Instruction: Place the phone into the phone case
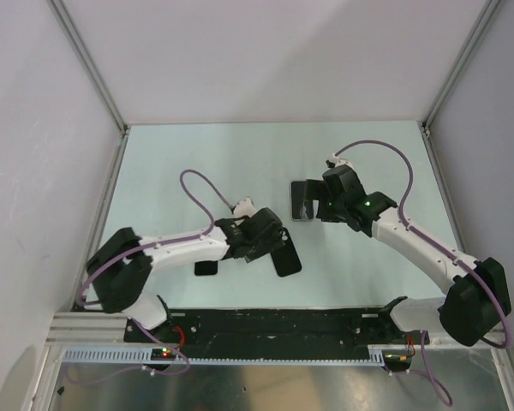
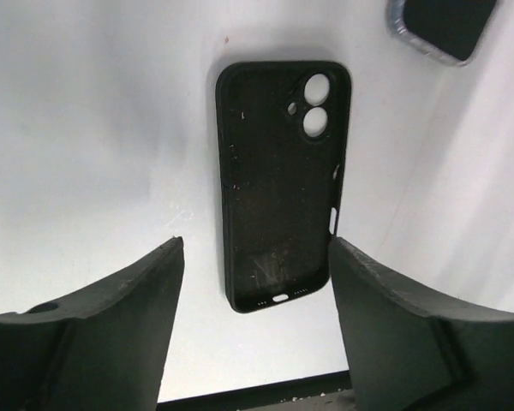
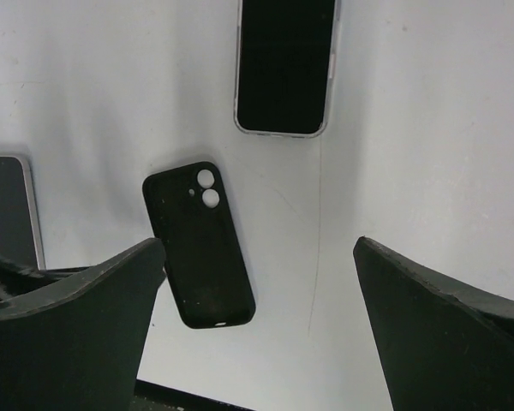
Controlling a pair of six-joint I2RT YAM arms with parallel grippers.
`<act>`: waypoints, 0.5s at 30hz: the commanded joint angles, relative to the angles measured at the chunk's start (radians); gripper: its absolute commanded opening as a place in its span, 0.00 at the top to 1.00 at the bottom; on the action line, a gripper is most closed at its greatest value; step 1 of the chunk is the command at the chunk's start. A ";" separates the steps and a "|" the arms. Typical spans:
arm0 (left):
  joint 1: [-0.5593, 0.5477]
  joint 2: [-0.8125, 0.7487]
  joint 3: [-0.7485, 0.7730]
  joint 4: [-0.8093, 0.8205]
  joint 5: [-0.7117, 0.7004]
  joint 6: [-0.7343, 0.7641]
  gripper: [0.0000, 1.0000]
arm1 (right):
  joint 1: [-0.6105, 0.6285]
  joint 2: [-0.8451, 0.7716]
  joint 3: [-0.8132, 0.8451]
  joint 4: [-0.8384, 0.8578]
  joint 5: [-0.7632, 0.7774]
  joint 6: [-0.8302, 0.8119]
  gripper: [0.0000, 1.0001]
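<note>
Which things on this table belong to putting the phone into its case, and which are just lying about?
For the job:
matte black phone case, inside facing up
dark-screened silver-rimmed phone

Lying about:
second dark pale-rimmed slab, partly cut off
black mounting rail

Pale, plain desk (image 1: 197, 163). Black phone case (image 1: 284, 258) lies flat, hollow side up, camera cutouts showing, around the middle towards the near side. Phone (image 1: 301, 202) lies flat just far-right of it, dark face up, silver rim, not touching it. Left of the case sits a small dark flat piece (image 1: 206, 267), partly hidden, can't tell what it is.
</note>
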 commanded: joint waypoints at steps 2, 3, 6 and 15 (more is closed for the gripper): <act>0.041 -0.258 -0.092 -0.101 -0.172 0.107 0.24 | 0.074 0.043 0.027 0.048 0.033 0.061 0.01; 0.078 -0.313 -0.128 -0.118 -0.188 0.118 0.24 | 0.104 0.062 0.039 0.049 0.049 0.077 0.01; 0.224 -0.485 -0.252 -0.168 -0.213 0.181 0.24 | 0.163 0.123 0.073 0.052 0.072 0.108 0.01; 0.530 -0.587 -0.417 -0.153 -0.129 0.237 0.31 | 0.211 0.171 0.105 0.065 0.067 0.126 0.01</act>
